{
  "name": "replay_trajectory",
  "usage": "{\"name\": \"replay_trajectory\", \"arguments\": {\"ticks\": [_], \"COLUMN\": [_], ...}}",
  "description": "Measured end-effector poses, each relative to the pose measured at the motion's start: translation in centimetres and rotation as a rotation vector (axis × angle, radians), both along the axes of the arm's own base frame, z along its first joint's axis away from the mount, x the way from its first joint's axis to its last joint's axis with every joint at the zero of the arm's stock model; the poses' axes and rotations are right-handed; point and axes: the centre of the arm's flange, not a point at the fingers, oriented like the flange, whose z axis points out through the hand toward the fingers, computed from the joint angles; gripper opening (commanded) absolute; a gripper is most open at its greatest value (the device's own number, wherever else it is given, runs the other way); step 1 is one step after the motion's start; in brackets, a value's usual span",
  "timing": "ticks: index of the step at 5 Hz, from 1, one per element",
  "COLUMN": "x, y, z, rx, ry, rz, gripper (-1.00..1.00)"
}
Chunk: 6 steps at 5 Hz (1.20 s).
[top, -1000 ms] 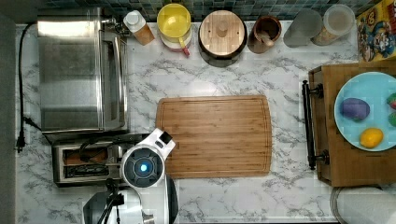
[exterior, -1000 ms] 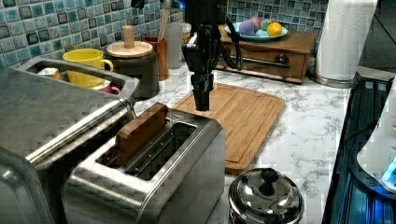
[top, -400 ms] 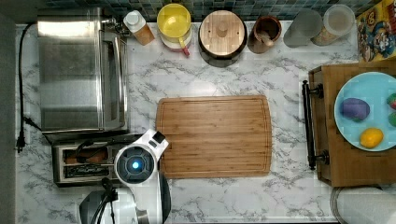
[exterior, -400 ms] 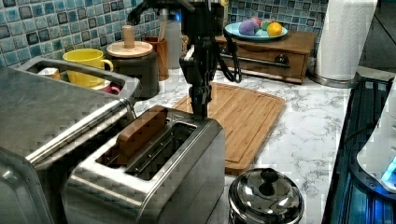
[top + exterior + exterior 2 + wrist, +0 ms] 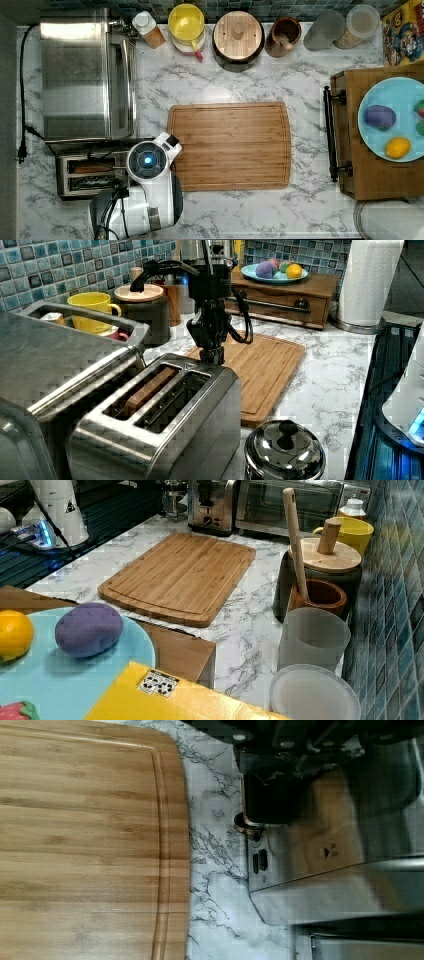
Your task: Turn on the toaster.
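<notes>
- Nearest in the left view, a steel kettle (image 5: 285, 452) stands just beside the toaster (image 5: 165, 425), which holds a brown slice in one slot.
- The gripper (image 5: 212, 356) hangs at the toaster's far end; finger state: all but closed.
- Beyond lies the bamboo cutting board (image 5: 265, 365).

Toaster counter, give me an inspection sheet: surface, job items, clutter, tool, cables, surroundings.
Surface: marble counter with a cutting board at centre.
Job's things: toaster beside the oven; bread sits low in one slot.
Clutter: kettle, yellow mug, lidded jar, wooden cup, plate of toy food.
Tool: tool at the toaster's board-side end.
Cables: black cord beside the oven; arm cable.
Surroundings: blue tile wall, paper towel roll.
</notes>
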Motion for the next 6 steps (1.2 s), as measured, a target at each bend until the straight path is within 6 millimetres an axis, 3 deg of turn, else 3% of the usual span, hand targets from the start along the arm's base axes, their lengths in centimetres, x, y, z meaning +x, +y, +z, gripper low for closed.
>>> {"name": "replay_trajectory", "arguments": {"ticks": [1, 3, 6], "x": [0.3, 1.7, 2.6], "y": [-0.2, 0.0, 0.2], "z": [-0.1, -2.1, -2.1], "rx": [0.0, -0.01, -0.034], "ry": [0.0, 0.062, 0.117], "rz": [-0.009, -0.06, -0.132], "gripper": [-1.0, -1.0, -1.0]}}
